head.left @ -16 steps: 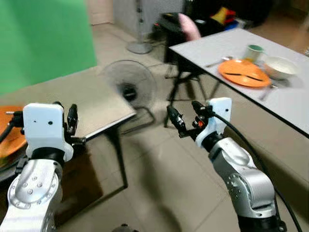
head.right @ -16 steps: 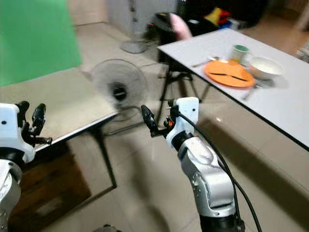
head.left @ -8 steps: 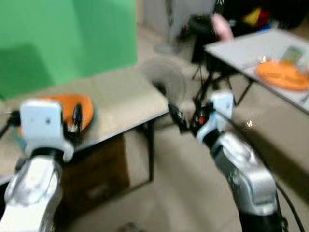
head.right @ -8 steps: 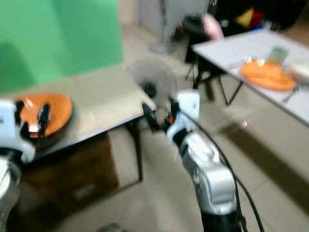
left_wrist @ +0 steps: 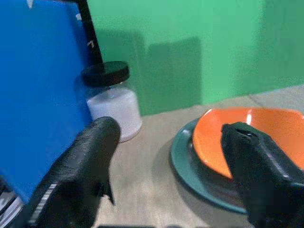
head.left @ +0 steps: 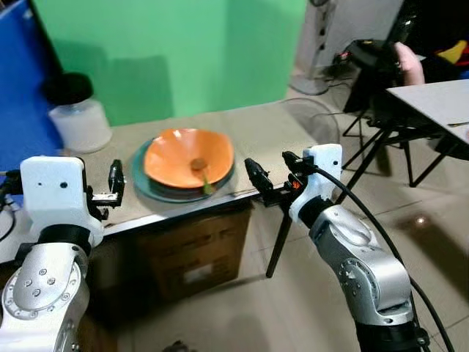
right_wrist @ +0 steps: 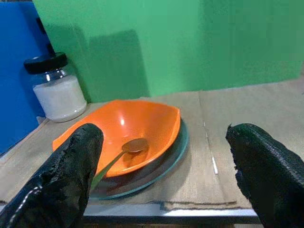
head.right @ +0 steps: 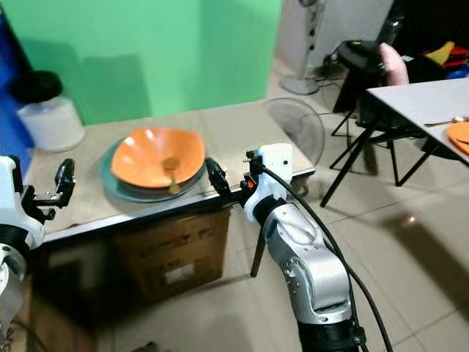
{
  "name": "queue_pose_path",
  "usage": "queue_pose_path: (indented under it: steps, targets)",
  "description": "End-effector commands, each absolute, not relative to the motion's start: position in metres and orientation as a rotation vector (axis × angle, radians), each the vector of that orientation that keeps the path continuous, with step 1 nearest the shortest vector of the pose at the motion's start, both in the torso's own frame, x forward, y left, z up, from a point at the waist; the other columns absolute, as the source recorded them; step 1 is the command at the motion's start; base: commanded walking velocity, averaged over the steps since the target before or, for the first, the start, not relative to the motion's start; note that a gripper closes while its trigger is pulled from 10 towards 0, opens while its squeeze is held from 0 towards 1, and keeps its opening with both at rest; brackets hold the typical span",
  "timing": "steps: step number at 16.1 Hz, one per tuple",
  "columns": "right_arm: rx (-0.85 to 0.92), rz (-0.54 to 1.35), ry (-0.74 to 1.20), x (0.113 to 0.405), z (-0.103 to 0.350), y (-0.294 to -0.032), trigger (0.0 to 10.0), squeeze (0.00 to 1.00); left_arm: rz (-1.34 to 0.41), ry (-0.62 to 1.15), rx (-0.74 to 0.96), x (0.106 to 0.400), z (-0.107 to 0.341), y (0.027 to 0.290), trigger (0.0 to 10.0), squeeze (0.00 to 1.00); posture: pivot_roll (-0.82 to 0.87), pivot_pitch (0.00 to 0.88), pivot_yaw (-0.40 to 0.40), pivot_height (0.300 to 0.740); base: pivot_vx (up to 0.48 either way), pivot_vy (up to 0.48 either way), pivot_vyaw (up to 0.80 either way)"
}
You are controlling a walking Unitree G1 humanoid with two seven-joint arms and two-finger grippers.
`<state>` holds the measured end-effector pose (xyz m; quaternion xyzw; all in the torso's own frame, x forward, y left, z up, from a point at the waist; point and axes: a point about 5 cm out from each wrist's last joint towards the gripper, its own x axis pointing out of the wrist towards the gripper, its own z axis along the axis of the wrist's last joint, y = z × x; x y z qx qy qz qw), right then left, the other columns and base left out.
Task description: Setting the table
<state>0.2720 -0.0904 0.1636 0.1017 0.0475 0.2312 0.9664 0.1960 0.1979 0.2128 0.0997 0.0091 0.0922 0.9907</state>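
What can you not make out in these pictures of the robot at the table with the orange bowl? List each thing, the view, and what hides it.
1. Teal plate, eye views: the orange bowl covers its middle.
2. Spoon handle, right wrist view: a gripper finger hides its end.
3. Jar, left wrist view: a left finger hides its lower corner.
4. Far table, right eye view: cut off by the edge.

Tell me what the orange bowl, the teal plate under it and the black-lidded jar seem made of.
Orange bowl: glossy, likely plastic or melamine, judging by its soft highlights. Teal plate: smooth, plastic or glazed ceramic; unclear. Jar: clear glass or plastic holding white powder, matte black lid.
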Motion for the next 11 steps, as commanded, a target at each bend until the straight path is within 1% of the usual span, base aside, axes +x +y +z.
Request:
queue_pose_path:
  steps: [1, 3, 8, 10, 11]
  targets:
    - [0.217, 0.433, 0.106, 0.272, 0.1632, -0.0989, 10.0, 0.0, 0.171, -0.002, 0.187, 0.1957, 0.2149, 0.1938, 10.0, 1.0, 0.07, 0.022, -0.022, 0.74, 0.0, 0.0, 0.0]
    - [0.215, 0.426, 0.106, 0.2718, 0.1641, -0.1008, 10.0, 0.0, 0.162, -0.006, 0.166, 0.1939, 0.2142, 0.192, 10.0, 1.0, 0.07, 0.025, -0.026, 0.74, 0.343, 0.0, 0.0]
    - [0.209, 0.428, 0.113, 0.2712, 0.1643, -0.101, 10.0, 0.0, 0.161, -0.009, 0.175, 0.1925, 0.2148, 0.1911, 10.0, 1.0, 0.07, 0.027, -0.029, 0.74, 0.442, 0.0, 0.0]
    - [0.175, 0.445, 0.107, 0.2723, 0.1658, -0.0986, 10.0, 0.0, 0.161, -0.023, 0.188, 0.1929, 0.2186, 0.1924, 10.0, 1.0, 0.07, 0.025, -0.029, 0.74, 0.454, 0.0, 0.0]
    - [0.172, 0.444, 0.104, 0.273, 0.1662, -0.0979, 10.0, 0.0, 0.159, -0.028, 0.193, 0.1931, 0.2199, 0.1928, 10.0, 1.0, 0.08, 0.026, -0.029, 0.74, 0.458, 0.0, 0.8]
